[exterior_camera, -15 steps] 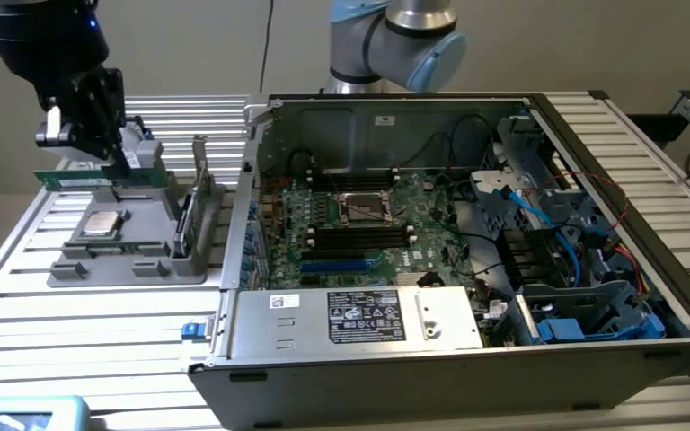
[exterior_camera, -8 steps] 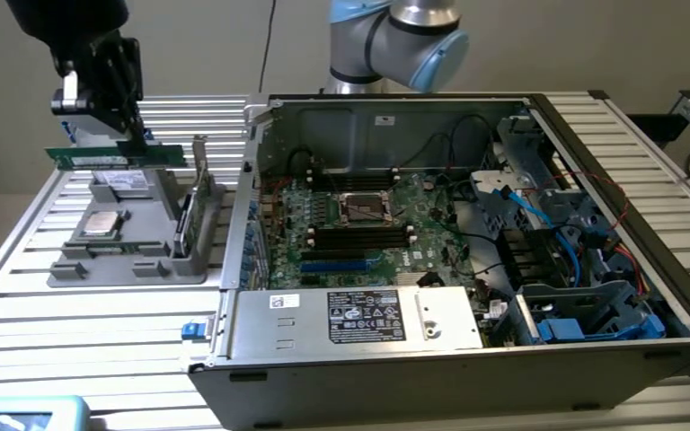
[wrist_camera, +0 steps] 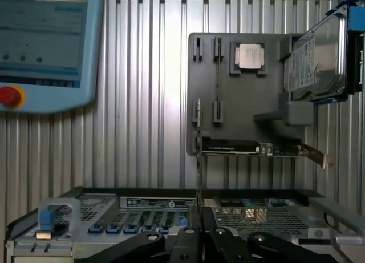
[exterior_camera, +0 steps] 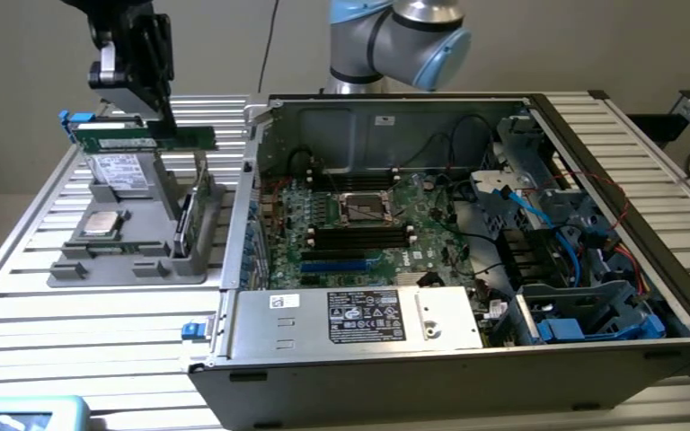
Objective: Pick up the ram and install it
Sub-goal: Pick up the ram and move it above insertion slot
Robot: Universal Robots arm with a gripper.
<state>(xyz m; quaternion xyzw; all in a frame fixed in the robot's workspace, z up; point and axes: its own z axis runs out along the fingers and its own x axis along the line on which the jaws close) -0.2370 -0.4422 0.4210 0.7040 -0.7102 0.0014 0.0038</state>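
1. Exterior view: tool (exterior_camera: 157, 126) closed on the ram (exterior_camera: 105, 139), pinching it approx mid-length from above. The green stick hangs level, long edge down. Likely held so because the contact edge has to point down for a slot.
2. Ram is in the air over the grey holder (exterior_camera: 141, 260), which sits on the table (exterior_camera: 33, 296) toward the exterior view's left edge. It looks clear of the holder's notches and isn't touching anything but the tool.
3. Wrist view: ram (wrist_camera: 198, 154) seen edge-on as a thin line running up from btwn the closed fingers, tool (wrist_camera: 199, 226). A grip square to the board's faces prob. keeps it from twisting.
4. Other parts in the holder: HDD (exterior_camera: 118, 171) standing on edge just under the ram, CPU (exterior_camera: 103, 224) lying flat nearer the table's near edge, and a card w/ metal bracket (wrist_camera: 256, 149) upright in its own notch.
5. Open PC case (exterior_camera: 358, 314) fills the table's middle through to the exterior view's right edge. Mobo (exterior_camera: 429, 224) lies flat inside, w/ long black slots (exterior_camera: 358, 239) near the socket.
6. In the way, by my read: the case's side wall (exterior_camera: 252, 180) stands btwn holder and mobo, and the cables (exterior_camera: 525, 206) crowd the drive-bay side.
7. Teach pendant (wrist_camera: 45, 46) lies at the table's near corner, well apart from the ram.
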